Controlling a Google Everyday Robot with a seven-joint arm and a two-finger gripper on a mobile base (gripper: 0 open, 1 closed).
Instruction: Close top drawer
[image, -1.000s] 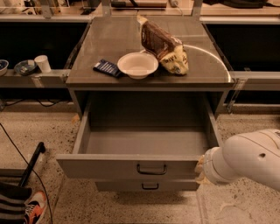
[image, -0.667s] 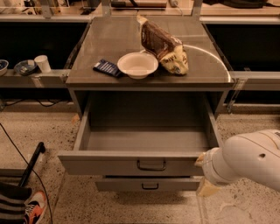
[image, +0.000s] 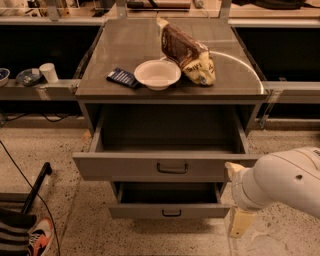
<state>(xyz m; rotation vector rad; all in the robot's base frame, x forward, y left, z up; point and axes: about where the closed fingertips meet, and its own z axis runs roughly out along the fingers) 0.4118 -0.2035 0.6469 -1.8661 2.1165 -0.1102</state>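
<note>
The top drawer (image: 125, 167) is a wide grey metal drawer with a small black loop handle (image: 172, 168). It stands pulled out of the cabinet, and its inside looks empty. My gripper (image: 236, 196) is at the lower right, at the end of a white arm. It is open, with the upper beige finger (image: 233, 169) against the right end of the drawer's front panel and the lower finger (image: 240, 223) hanging below it. It holds nothing.
The drawer below (image: 145, 211) is also partly pulled out. On the cabinet top (image: 115, 45) lie a white bowl (image: 157, 74), a brown snack bag (image: 189, 52) and a blue packet (image: 121, 77). A cup (image: 48, 72) stands on the left shelf. A black pole (image: 35, 187) and a shoe (image: 39, 234) are on the floor at left.
The top drawer's front has moved back toward the cabinet, so it sticks out less. My gripper has barely moved. More of the lower open drawer shows.
</note>
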